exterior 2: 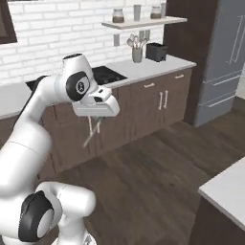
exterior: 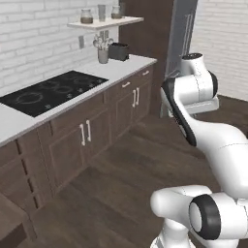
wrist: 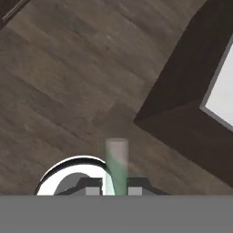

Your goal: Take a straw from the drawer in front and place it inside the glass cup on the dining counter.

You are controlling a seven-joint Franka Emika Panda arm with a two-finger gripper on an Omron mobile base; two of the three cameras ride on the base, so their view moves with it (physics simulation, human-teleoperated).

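Observation:
My gripper (exterior 2: 94,122) hangs over the wooden floor in front of the lower cabinets, shut on the straw (exterior 2: 88,140), a thin pale stick slanting down from the fingers. In the hand view the straw (wrist: 116,161) sticks out between the two dark fingertips of the gripper (wrist: 113,187). A corner of the dining counter (exterior 2: 225,191), white top on a dark base, sits at the lower right; the hand view has the dining counter (wrist: 182,113) ahead to the right. A brown piece at the lower left edge looks like the pulled-out drawer (exterior: 10,220). The glass cup is out of view.
A wall counter (exterior: 121,68) carries a black cooktop (exterior: 51,92), a toaster (exterior: 118,51) and a utensil holder (exterior: 102,54). A shelf (exterior 2: 143,23) with jars hangs above. A grey fridge (exterior 2: 225,62) stands to the right. Open wood floor (exterior 2: 158,177) lies between the cabinets and the island.

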